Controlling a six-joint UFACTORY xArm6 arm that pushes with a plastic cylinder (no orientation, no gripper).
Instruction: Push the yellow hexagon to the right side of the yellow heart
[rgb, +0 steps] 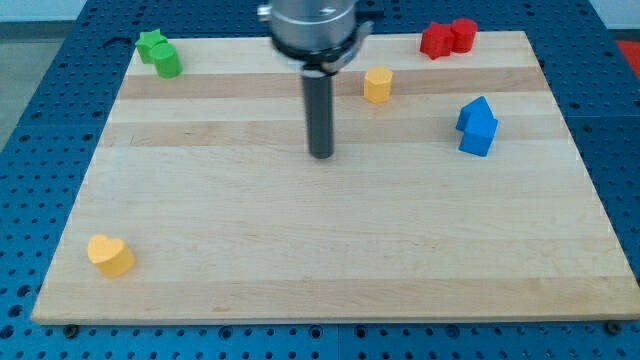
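The yellow hexagon stands near the view's top, right of centre, on the wooden board. The yellow heart lies far away at the view's bottom left. My tip is at the end of the dark rod near the board's centre, below and to the left of the hexagon, apart from it. The heart is far to the tip's lower left.
A green star and a green cylinder sit together at the top left. Two red blocks sit at the top right edge. Two blue blocks stand at the right.
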